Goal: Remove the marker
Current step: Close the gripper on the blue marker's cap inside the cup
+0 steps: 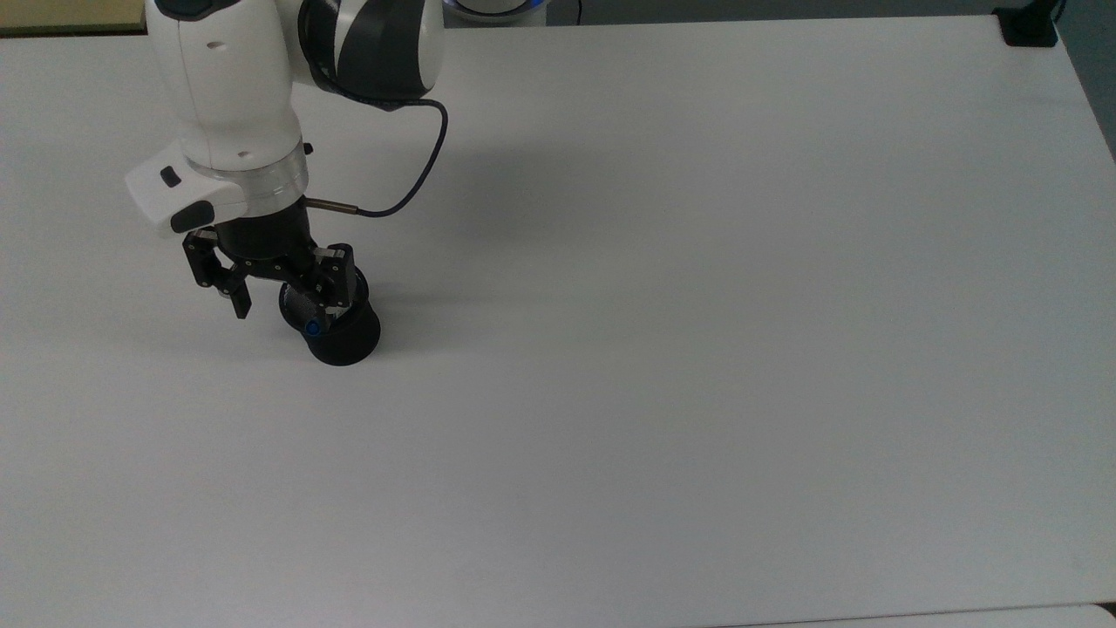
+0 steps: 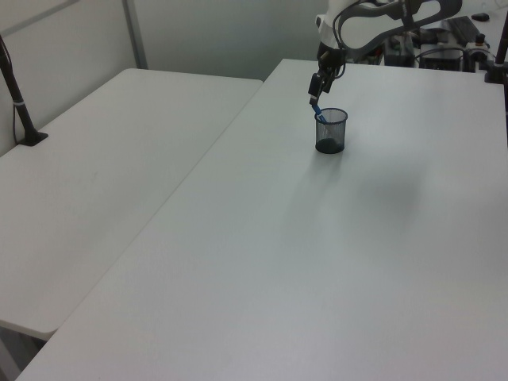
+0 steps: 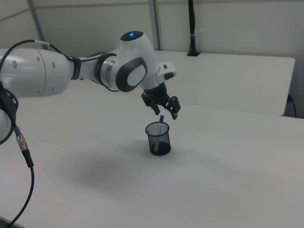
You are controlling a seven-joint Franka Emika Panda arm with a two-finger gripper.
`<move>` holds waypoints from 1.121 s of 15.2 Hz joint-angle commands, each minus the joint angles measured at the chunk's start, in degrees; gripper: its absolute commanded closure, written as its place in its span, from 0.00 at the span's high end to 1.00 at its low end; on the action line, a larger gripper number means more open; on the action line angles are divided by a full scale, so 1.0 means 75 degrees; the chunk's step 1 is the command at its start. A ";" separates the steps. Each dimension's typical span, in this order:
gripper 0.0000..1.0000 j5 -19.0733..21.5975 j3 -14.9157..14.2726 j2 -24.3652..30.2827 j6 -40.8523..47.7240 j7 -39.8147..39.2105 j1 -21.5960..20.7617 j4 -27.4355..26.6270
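A black mesh cup (image 1: 346,342) (image 2: 331,132) (image 3: 158,138) stands upright on the white table (image 1: 697,305). The marker (image 1: 311,328) (image 2: 317,112) (image 3: 161,118) leans inside it, its blue cap sticking out above the rim on the top view's near side. My gripper (image 1: 283,311) (image 2: 316,86) (image 3: 165,114) hangs open just above the cup. In the right view the blue cap sits right below the gap between the two fingers. In the top view one finger is over the cup mouth and the other is outside the cup, on the top view's left.
A black clamp (image 1: 1029,26) sits at the table's far right corner in the top view. A second white table (image 2: 95,159) adjoins on the left view's left, with a black post (image 2: 17,95) on it. A cable (image 1: 410,187) loops off the wrist.
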State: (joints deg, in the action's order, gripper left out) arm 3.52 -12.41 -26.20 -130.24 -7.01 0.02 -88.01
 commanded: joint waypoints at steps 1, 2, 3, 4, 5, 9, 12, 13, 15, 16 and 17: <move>0.81 0.0117 -0.0044 0.0106 -0.0083 -0.0096 -0.0201 -0.0207; 0.78 0.0094 -0.0044 0.0106 -0.0083 -0.0108 -0.0201 -0.0207; 0.75 0.0071 -0.0044 0.0060 -0.0083 -0.0108 -0.0236 -0.0218; 0.73 0.0059 -0.0044 0.0002 -0.0095 -0.0096 -0.0248 -0.0230; 0.71 0.0059 -0.0044 -0.0034 -0.0118 -0.0096 -0.0248 -0.0230; 0.49 0.0035 -0.0044 -0.0116 -0.0130 -0.0108 -0.0366 -0.0207; 0.31 0.0047 -0.0044 -0.0105 -0.0130 -0.0096 -0.0342 -0.0183; 0.29 0.0047 -0.0044 -0.0104 -0.0119 -0.0096 -0.0331 -0.0183; 0.23 0.0058 -0.0044 -0.0093 -0.0118 -0.0096 -0.0319 -0.0171; 0.18 0.0047 -0.0044 -0.0093 -0.0118 -0.0096 -0.0319 -0.0171; 0.15 0.0047 -0.0056 -0.0081 -0.0118 -0.0096 -0.0319 -0.0171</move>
State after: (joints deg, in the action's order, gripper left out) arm 3.51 -12.29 -27.55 -130.24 -7.01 -2.07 -88.65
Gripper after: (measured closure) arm 0.758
